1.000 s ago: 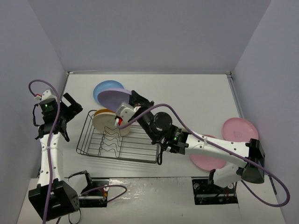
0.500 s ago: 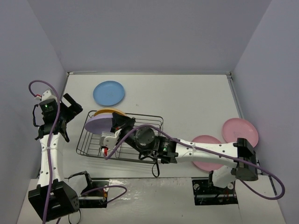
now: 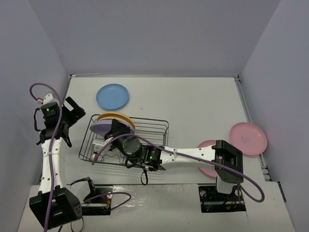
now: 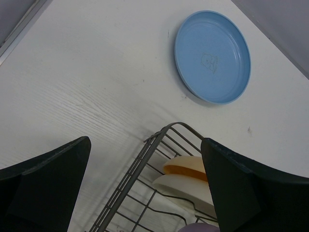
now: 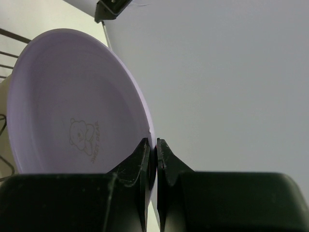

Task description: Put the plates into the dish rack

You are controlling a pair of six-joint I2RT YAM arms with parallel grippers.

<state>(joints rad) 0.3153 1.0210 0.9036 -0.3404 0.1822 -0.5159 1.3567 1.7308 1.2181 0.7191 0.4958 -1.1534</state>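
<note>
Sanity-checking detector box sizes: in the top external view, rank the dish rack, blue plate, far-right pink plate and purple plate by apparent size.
1. dish rack
2. far-right pink plate
3. blue plate
4. purple plate: tilted, only partly showing

The right end effector pinches the rim of a round matte purple plastic plate, one dark finger on each side of the edge. A faint bear outline marks the plate's hollow face. A thin dark wire rack shows at the left edge.
</note>
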